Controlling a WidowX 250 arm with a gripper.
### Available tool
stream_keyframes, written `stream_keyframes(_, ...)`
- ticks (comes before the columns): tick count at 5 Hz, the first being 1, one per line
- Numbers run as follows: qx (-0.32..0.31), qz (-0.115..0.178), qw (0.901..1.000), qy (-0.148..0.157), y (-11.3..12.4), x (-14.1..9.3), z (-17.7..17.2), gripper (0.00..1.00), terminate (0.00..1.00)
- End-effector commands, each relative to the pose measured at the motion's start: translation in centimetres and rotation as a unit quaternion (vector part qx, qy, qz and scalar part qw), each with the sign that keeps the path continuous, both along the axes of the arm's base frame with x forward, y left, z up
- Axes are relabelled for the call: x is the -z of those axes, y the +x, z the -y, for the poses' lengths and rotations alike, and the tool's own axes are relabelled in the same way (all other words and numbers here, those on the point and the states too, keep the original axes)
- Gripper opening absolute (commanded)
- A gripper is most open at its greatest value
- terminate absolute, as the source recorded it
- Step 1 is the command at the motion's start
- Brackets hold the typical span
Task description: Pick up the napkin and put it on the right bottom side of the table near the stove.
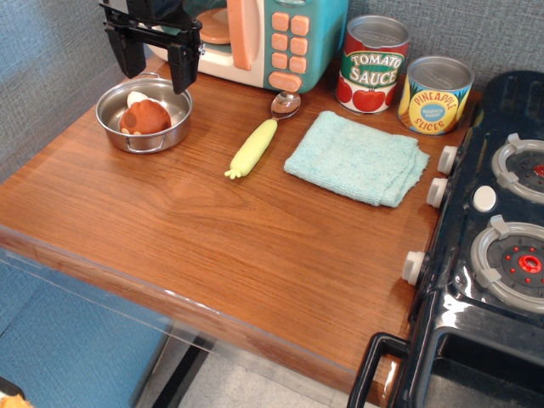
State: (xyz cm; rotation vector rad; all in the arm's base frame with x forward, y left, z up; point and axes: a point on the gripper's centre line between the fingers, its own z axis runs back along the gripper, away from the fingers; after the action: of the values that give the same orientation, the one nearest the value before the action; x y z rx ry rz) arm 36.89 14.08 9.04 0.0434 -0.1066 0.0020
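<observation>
The napkin (357, 158) lies flat near the back right corner of the table (212, 229), just beside the stove (493, 280). The gripper (155, 61) hangs well apart from it, over the back left corner, its fingers spread wide and holding nothing. Below the gripper a metal bowl (144, 116) holds a brown and white toy food piece (144, 116).

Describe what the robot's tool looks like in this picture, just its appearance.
The tool is all black, with two flat, blocky fingers hanging from a wider black body at the top edge of the view. The fingers have squared tips. No cables, markings or labels can be made out; the arm above is cut off.
</observation>
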Motion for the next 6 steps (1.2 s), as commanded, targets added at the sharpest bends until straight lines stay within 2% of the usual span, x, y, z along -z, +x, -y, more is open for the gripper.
stream_keyframes(1, 0.0, 0.0, 1.0, 0.0, 0.0, 0.0, 0.0, 1.0, 0.0)
stream_keyframes(2, 0.041, -0.003, 0.9991, 0.002, 1.3, -0.2, 4.2, 1.0, 0.0)
stream_keyframes(3, 0.071, 0.002, 0.9974, 0.009, 1.3, -1.5, 7.3, 1.0, 0.0)
stream_keyframes(4, 0.091, 0.021, 0.9956, -0.003, 2.1, -3.0, 11.2, 1.0, 0.0)
stream_keyframes(5, 0.093, 0.023, 0.9952, -0.016, 3.2, -2.4, 14.2, 1.0, 0.0)
stream_keyframes(6, 0.071, 0.027, 0.9971, 0.0, 4.6, -1.1, 15.7, 1.0, 0.0)
